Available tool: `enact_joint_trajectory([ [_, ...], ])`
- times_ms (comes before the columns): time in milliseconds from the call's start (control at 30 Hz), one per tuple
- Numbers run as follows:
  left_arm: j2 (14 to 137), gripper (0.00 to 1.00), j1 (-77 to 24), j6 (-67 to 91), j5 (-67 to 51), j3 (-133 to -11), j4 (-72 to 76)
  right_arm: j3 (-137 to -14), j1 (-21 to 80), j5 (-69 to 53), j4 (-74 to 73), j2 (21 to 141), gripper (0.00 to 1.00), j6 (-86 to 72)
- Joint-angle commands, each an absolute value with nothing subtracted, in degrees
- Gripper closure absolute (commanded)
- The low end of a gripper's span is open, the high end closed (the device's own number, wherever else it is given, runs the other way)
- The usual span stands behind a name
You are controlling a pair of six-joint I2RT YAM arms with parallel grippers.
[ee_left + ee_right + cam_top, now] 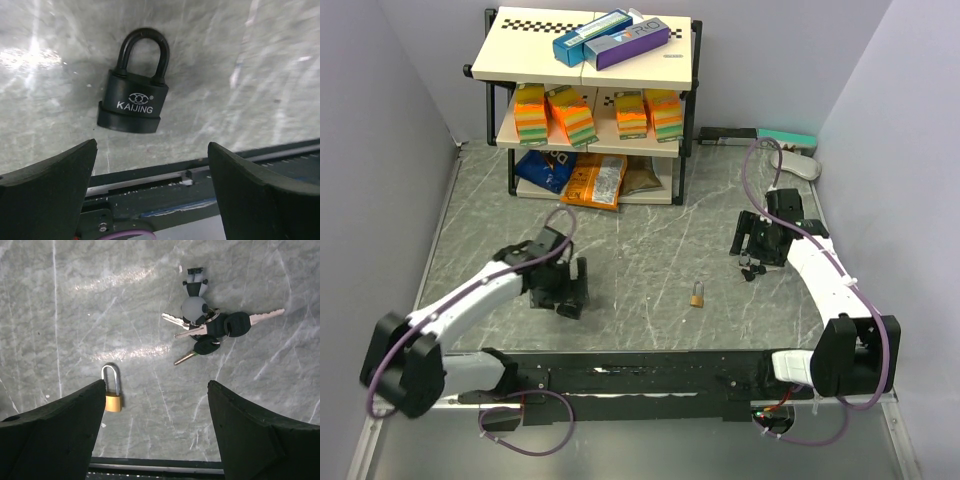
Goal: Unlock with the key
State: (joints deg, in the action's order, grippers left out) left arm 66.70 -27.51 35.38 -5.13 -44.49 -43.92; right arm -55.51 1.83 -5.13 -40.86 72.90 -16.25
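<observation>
A black padlock (132, 100) marked KAIJING lies flat on the grey marbled table, shackle closed and pointing away from me. My left gripper (152, 150) hangs open just short of it, with nothing between the fingers; in the top view this gripper (568, 290) is left of centre. A small brass padlock (698, 295) with a silver shackle lies mid-table, also seen in the right wrist view (112, 392). A bunch of black-headed keys (212, 330) with a grey figure charm lies beyond my right gripper (157, 390), which is open and empty above the table.
A three-tier shelf (588, 60) at the back holds boxes and sponge packs, with snack bags on the bottom tier. A teal-topped box (785, 138) and a white object (798, 166) sit at the back right. The black base rail (640, 375) runs along the near edge.
</observation>
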Motion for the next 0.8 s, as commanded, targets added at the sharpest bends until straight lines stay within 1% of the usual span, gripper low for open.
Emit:
enact_joint_trajectory([
  [0,73.63,0.02,-33.04,39.55,3.06,-49.29,-44.02,-55.80,1.32,-2.91,-39.03,72.77,0.11,-15.82],
  [33,74.52,0.01,-33.39,39.55,5.77,-49.92,-44.38,-56.51,1.41,-2.55,-39.11,73.82,0.11,-15.91],
  [167,78.30,0.01,-33.66,39.90,9.05,-51.77,-45.61,-60.46,1.32,-6.14,-39.73,79.09,0.13,-17.66],
  [333,82.08,0.02,-33.66,39.90,9.14,-51.42,-44.48,-59.77,1.32,-8.79,-38.14,79.10,0.13,-18.54],
  [533,85.25,0.10,-34.01,38.67,8.17,-51.59,-43.16,-59.50,1.32,-8.61,-38.32,79.01,0.13,-18.46],
  [567,85.60,0.13,-34.01,38.41,8.17,-51.77,-42.55,-59.59,1.32,-8.61,-38.32,78.93,0.13,-18.46],
  [633,87.27,0.16,-34.01,37.71,8.09,-52.21,-42.10,-59.68,1.32,-8.70,-38.32,78.93,0.13,-18.54],
  [667,88.15,0.20,-34.01,37.44,7.91,-52.38,-41.93,-59.68,1.32,-8.61,-38.41,78.93,0.13,-18.54],
  [767,91.14,0.27,-34.01,36.91,8.26,-53.00,-41.83,-59.59,1.32,-8.26,-38.41,78.75,0.13,-18.55],
])
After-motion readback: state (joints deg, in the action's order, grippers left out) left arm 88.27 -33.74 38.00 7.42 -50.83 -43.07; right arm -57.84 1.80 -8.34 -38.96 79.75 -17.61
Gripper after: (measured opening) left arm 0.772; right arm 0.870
